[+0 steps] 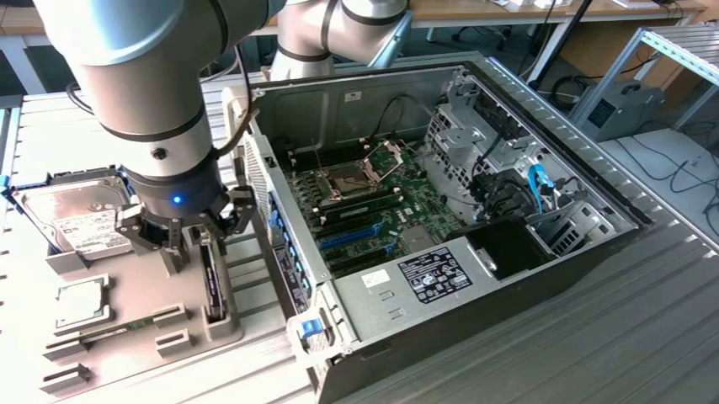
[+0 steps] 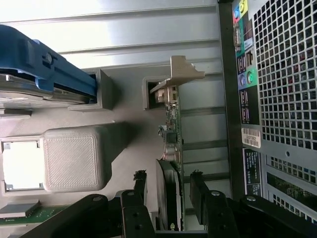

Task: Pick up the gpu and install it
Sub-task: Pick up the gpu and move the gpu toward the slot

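Work beside the computer case [image 1: 348, 105], on the grey tray [image 1: 141, 290] at the lower left of the exterior view. The gpu [image 2: 171, 144] stands there on edge in its holder. Your gripper [image 1: 185, 240] straddles it with fingers [image 2: 196, 186] spread wide, one on each side, seemingly not yet touching. Centre the card between them, stay square to it, and clamp on the board, not the bracket. Count: one case, one tray, one hard drive [image 1: 79, 220], one gpu, two fingers.
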